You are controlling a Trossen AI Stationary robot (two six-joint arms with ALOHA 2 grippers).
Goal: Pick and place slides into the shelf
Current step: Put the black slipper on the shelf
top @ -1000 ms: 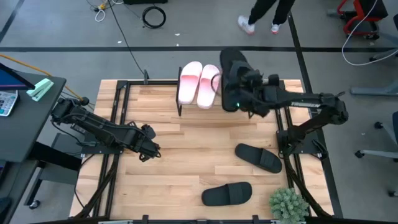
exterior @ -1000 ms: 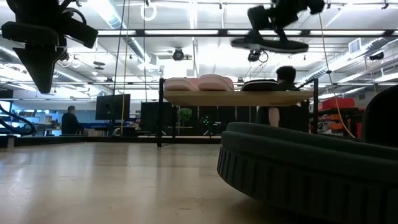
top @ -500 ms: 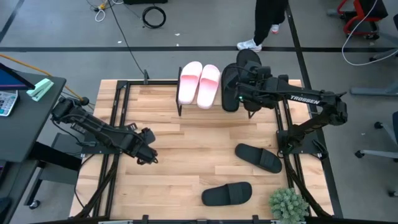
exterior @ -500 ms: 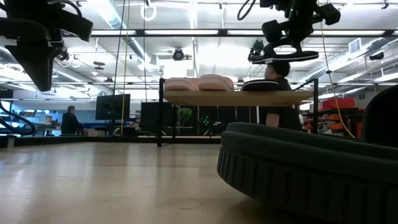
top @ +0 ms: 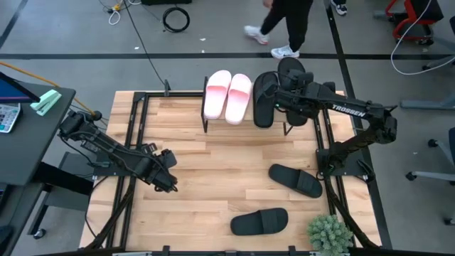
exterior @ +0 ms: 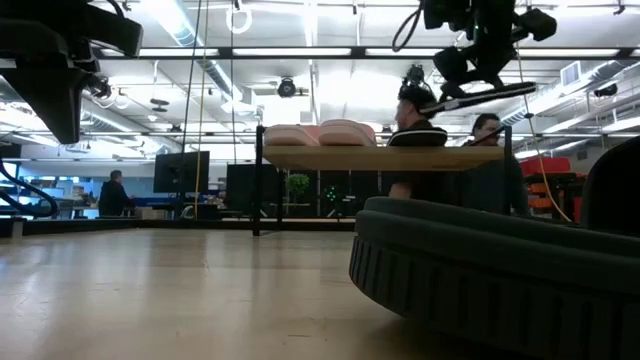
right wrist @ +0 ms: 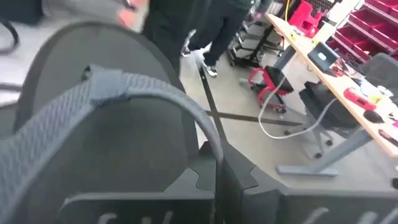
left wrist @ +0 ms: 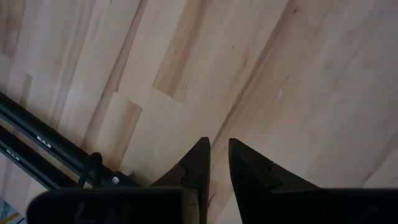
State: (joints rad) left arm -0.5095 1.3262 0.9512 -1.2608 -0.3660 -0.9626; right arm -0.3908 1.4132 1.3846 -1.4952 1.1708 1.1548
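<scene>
I see the black thong flip-flop [top: 291, 71] up in the air over the shelf [top: 284, 122], at its right end by the table's far edge, pinched in my right gripper [top: 297, 91]. Jaws clamped tight on its strap, which the right wrist view shows arching over the sole [right wrist: 106, 137]. In the low view the flip-flop [exterior: 478, 96] hangs tilted above the top board [exterior: 380, 157], not touching.

Top board already carries the two pink-and-white slides [top: 227, 96] side by side at its left end, then the other black flip-flop [top: 264, 99] just beside them.

Two black wide-strap slides lie flat on the table: one [top: 296, 180] near the right edge, one [top: 259, 222] near the near edge.

My left gripper [top: 169, 183] hovers low over bare wood near the table's left edge, jaws narrow with a slim gap, holding nothing; fingers [left wrist: 196, 168] point down at the boards.

A small green plant [top: 328, 233] sits at the near right corner. A person [top: 284, 21] walks on the floor beyond the far edge.
</scene>
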